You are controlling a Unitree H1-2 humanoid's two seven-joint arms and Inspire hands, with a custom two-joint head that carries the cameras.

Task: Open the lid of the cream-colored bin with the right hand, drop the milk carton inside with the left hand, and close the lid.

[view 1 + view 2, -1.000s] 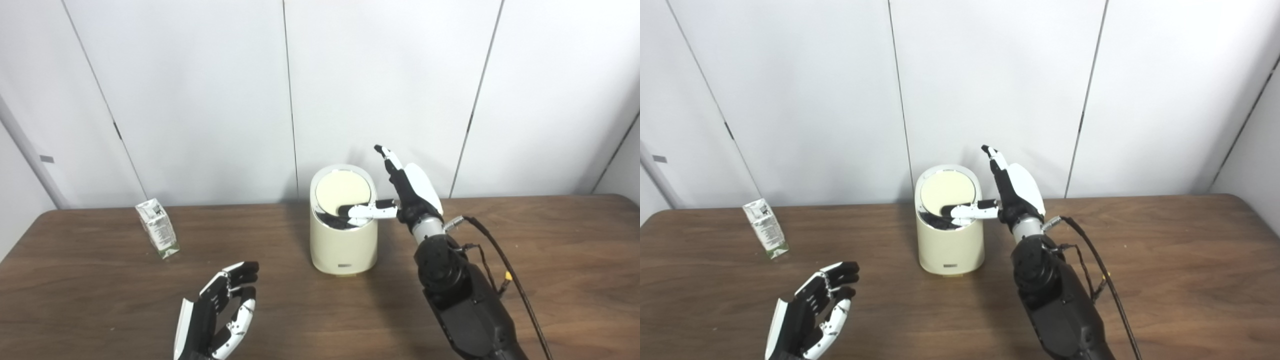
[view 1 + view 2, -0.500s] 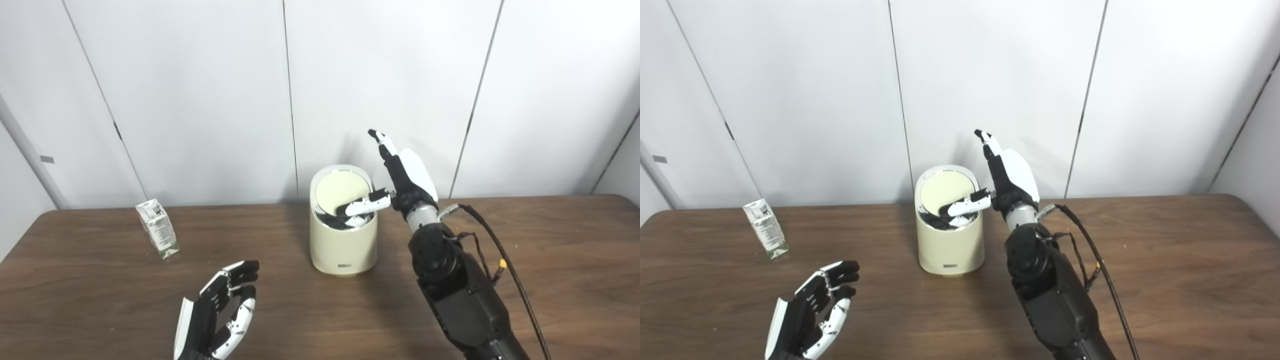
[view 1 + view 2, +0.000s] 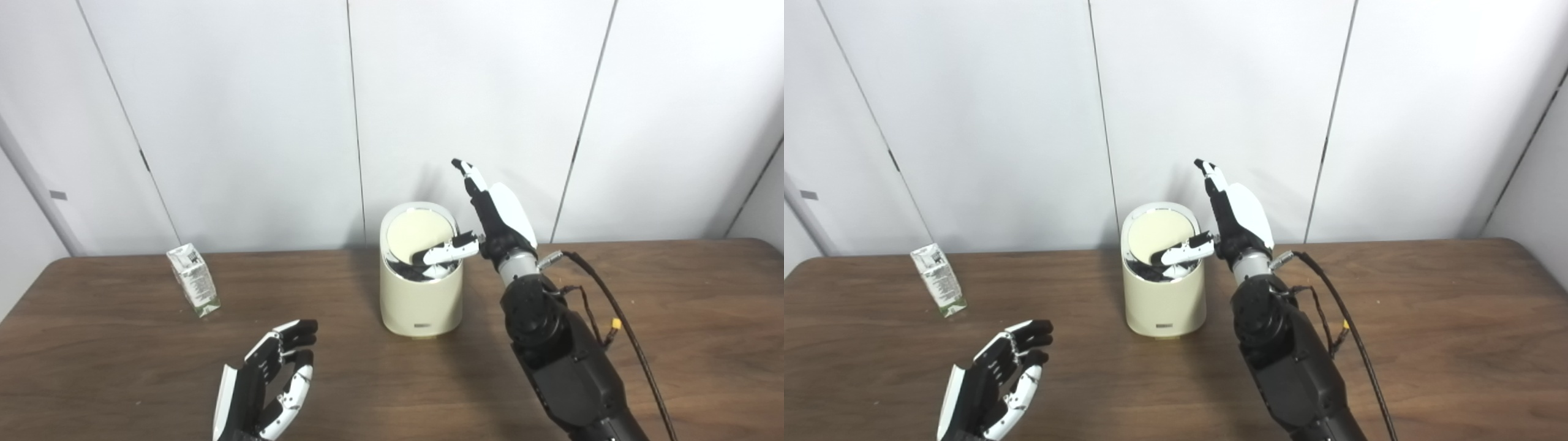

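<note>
I'm working at a dark wooden table [image 3: 674,294] with pale wall panels [image 3: 245,122] standing right behind it, split by thin dark seams. The bin [image 3: 420,288] is sitting at the table's centre, towards twelve o'clock from me, and its lid [image 3: 416,236] is lying low over most of the top, cream face towards me. My right hand [image 3: 493,214] is hovering at the bin's three o'clock edge, fingers [image 3: 468,174] pointing up and apart, holding nothing, while my thumb [image 3: 444,252] is reaching over the top of the bin, at the lid's front edge. My left hand [image 3: 269,380] is waiting low at seven o'clock from the bin, spread loosely, palm facing right, empty. The carton [image 3: 193,278] is standing on the table out at nine o'clock, well apart from both the bin and my left hand. A black cable [image 3: 618,324] is trailing along my right forearm.
</note>
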